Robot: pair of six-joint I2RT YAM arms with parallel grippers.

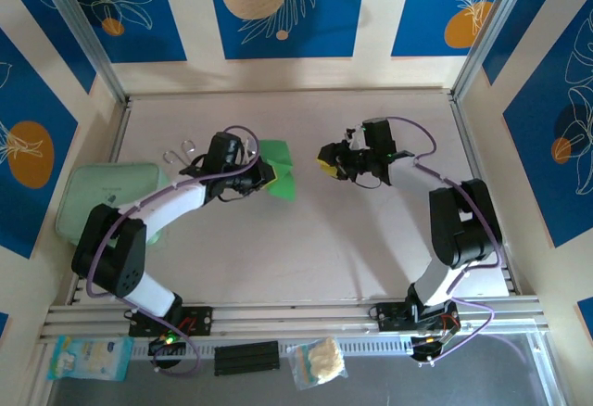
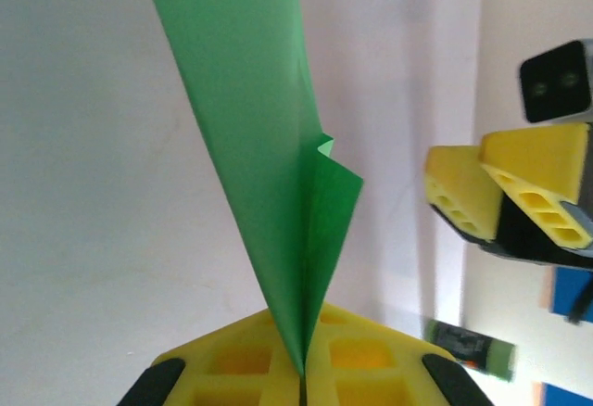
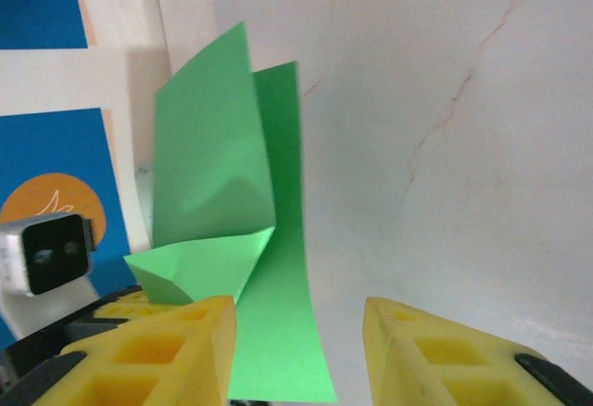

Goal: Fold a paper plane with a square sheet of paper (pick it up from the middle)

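The square sheet of paper (image 1: pixel 281 171) is bright green and folded into layered flaps, and it is held up over the table left of centre. My left gripper (image 1: pixel 266 175) is shut on its creased edge. In the left wrist view the paper (image 2: pixel 264 146) rises from between the closed yellow jaws of that gripper (image 2: pixel 302 383). My right gripper (image 1: pixel 327 159) is open a short way to the right of the paper, not touching it. In the right wrist view the folded paper (image 3: pixel 222 174) stands beyond the right gripper's (image 3: pixel 298 332) spread fingers, by the left finger (image 3: pixel 176 341).
A pale mint-green pouch (image 1: pixel 104 198) lies at the table's left edge under the left arm. A pair of metal scissors lies behind the left gripper. Two plastic bags (image 1: pixel 89 358) (image 1: pixel 320 361) and a black block (image 1: pixel 246 358) sit below the front rail. Walls enclose the table.
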